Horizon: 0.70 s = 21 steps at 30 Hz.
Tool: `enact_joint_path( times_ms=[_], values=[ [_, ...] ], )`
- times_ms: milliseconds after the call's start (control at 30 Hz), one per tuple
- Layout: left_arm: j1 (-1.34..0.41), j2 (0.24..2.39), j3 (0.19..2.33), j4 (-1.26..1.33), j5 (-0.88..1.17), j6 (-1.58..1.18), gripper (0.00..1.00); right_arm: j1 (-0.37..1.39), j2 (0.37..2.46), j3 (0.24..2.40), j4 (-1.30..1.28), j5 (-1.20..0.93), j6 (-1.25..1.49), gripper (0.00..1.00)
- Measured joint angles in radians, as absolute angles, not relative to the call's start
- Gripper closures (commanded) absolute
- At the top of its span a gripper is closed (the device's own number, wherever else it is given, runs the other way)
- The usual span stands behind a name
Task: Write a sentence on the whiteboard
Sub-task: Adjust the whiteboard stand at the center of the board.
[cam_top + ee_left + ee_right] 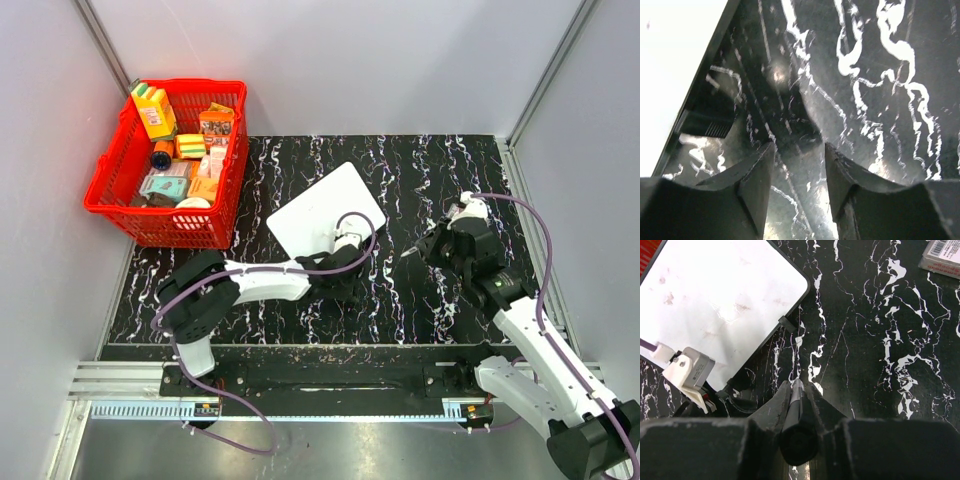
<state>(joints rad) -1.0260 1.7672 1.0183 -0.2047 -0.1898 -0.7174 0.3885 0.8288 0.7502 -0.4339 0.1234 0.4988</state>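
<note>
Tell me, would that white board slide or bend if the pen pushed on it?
Probably stiff: the board looks thin yet flat, with no sag. It may slide, since it rests on the glossy table and the left gripper beside it is open. Likely light, being so thin.

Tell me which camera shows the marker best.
Right wrist: the marker sits close up at the centre, clamped in the right pincer with its tip poking out ahead. Top external shows only a small dark sliver of it at that pincer. Left wrist doesn't show it at all.
</note>
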Motion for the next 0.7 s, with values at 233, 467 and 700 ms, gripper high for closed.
enact_joint_path(
  times_ms=[233,467,700],
  values=[
    [-0.988,1.816,1.040,-0.146,-0.195,-0.696,0.64,0.383,0.816,0.754,-0.459,0.124,0.490,1.00],
    [-0.962,1.825,1.023,-0.086,-0.188,-0.682,0.67,0.382,0.809,0.759,-0.461,0.124,0.489,1.00],
    [-0.934,1.762,0.903,0.031,-0.183,-0.689,0.67,0.382,0.809,0.759,-0.461,0.123,0.489,1.00]
  ],
)
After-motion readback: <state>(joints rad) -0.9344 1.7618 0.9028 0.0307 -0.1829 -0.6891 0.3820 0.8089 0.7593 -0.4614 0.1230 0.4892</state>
